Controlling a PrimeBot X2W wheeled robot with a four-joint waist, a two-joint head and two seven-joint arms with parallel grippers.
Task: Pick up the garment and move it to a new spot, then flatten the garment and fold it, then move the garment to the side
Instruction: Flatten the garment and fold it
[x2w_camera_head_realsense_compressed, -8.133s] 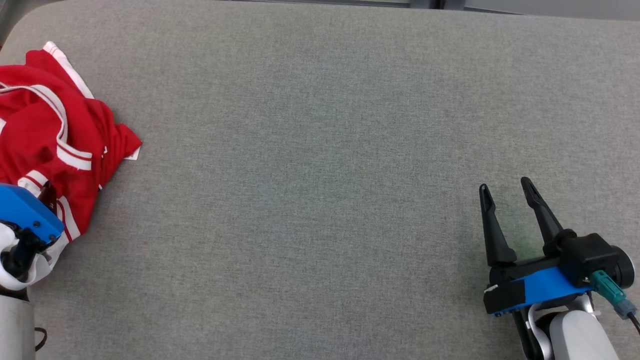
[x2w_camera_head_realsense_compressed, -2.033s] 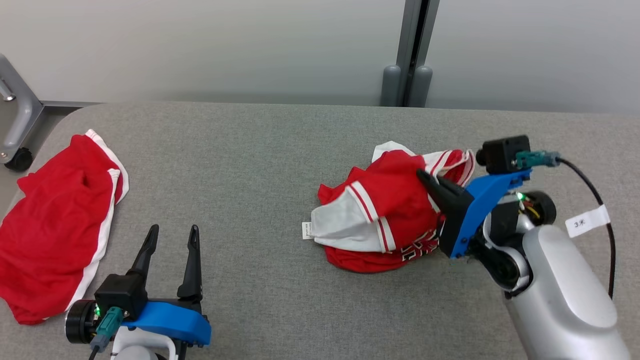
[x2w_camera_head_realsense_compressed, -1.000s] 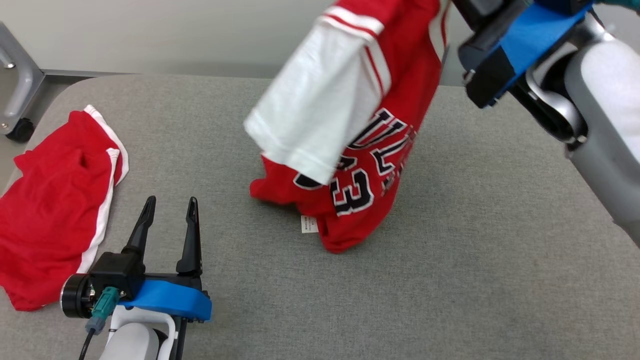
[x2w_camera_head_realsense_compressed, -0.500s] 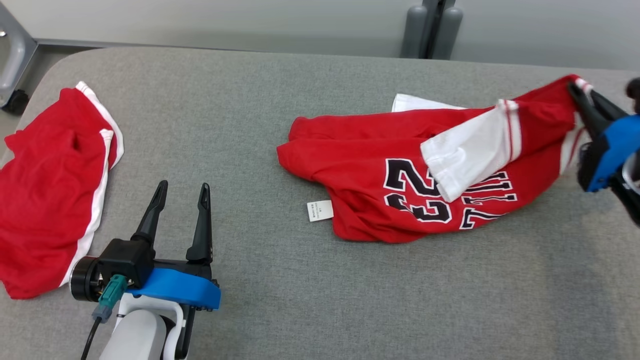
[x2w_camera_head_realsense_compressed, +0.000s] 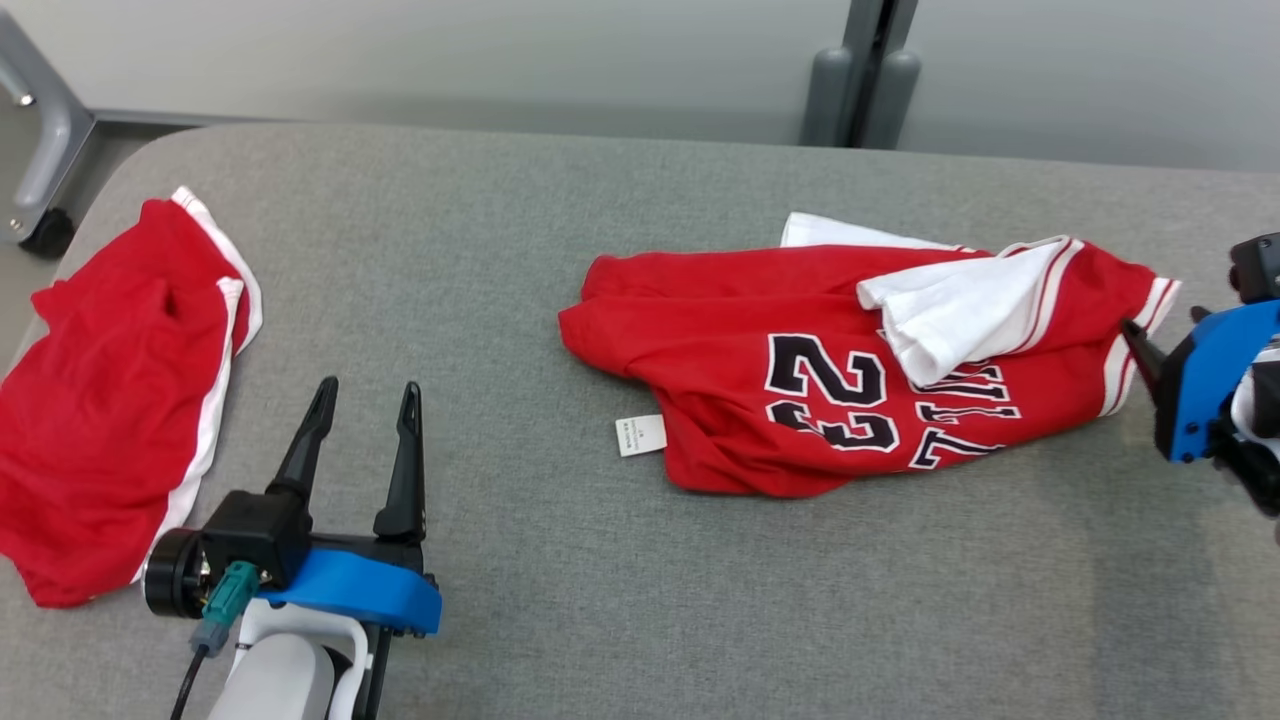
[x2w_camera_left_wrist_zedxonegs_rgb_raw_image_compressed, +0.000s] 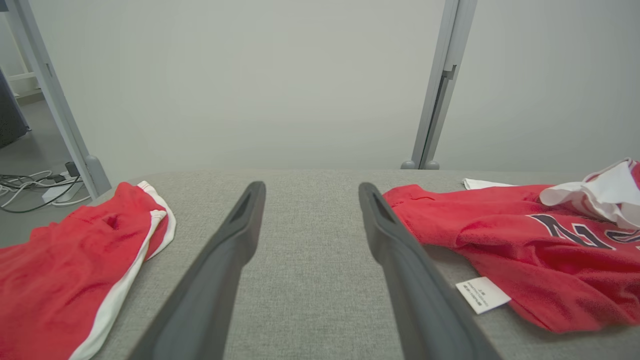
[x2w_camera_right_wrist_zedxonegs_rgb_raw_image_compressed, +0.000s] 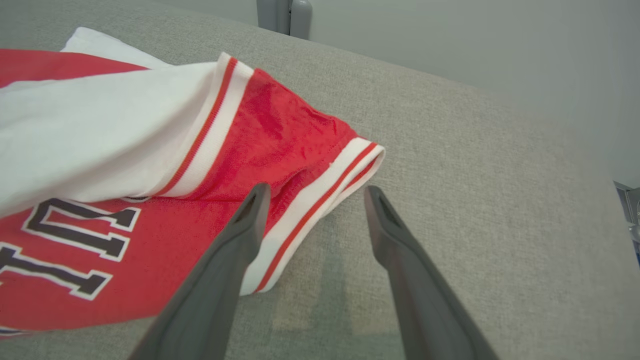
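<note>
I judged the move done: the red-and-white cloth jersey (x2w_camera_head_realsense_compressed: 720, 350) lay rumpled. My left gripper (x2w_camera_head_realsense_compressed: 365, 395) and right gripper (x2w_camera_right_wrist_zedxonegs_rgb_raw_image_compressed: 314, 192) were both spread apart, empty — flattening and folding were left.

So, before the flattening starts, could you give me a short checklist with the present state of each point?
1. Right gripper open, not clamping the jersey: ok.
2. Left gripper open and holding nothing: ok.
3. Jersey wholly on the table, apart from the red shorts: ok.
4. Jersey lying flat: not ok; the white sleeve is folded over the print.
5. Layers underneath free of folds: cannot tell, hidden.
</note>
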